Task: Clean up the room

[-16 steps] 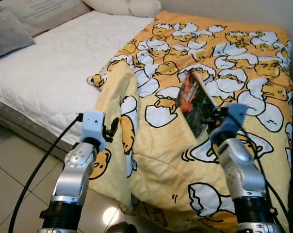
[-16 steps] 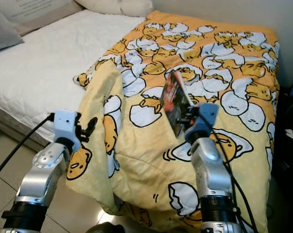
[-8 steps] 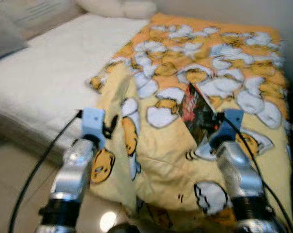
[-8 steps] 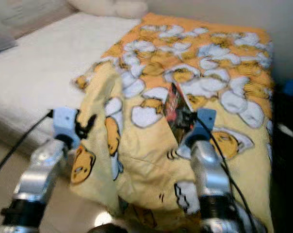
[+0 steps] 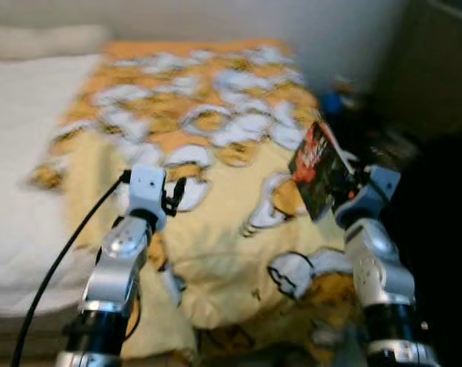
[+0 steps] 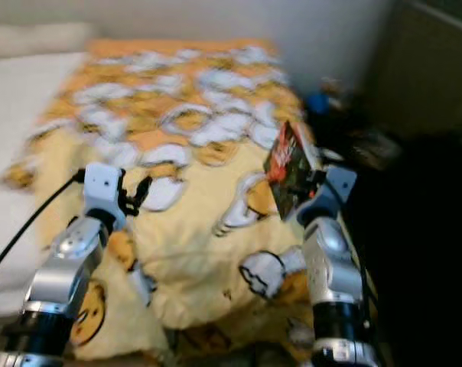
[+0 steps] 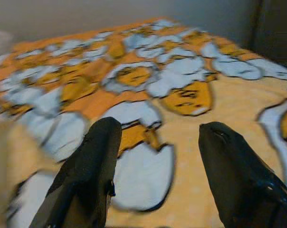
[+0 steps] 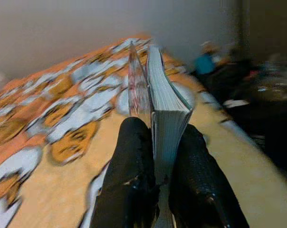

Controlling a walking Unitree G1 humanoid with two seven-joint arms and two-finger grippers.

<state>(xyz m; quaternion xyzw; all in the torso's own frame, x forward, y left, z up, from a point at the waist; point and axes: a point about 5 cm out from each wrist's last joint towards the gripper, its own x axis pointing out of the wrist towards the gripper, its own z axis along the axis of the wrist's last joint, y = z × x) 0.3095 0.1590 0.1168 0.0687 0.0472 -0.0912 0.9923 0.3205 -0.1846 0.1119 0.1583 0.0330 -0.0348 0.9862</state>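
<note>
My right gripper (image 5: 339, 189) is shut on a book (image 5: 317, 170) with a dark red-and-black cover, held up on edge above the right side of the bed. In the right wrist view the book (image 8: 162, 109) stands clamped between both black fingers (image 8: 131, 166), pages showing. My left gripper (image 5: 176, 193) is open and holds nothing, hovering over the yellow blanket (image 5: 216, 145) printed with white and orange egg cartoons. The left wrist view shows its two fingers (image 7: 91, 166) spread wide above the blanket (image 7: 153, 95).
The white mattress (image 5: 24, 115) lies bare at the left. To the right of the bed is a dark area with a blue object (image 5: 332, 102) and clutter on the floor, beside a dark cabinet (image 5: 437, 69). The pale wall (image 5: 216, 19) runs behind.
The whole view has swung to the right and is blurred, so the bed's right edge and the dark area beside it now show. The book stays in my right gripper; the left stays open.
</note>
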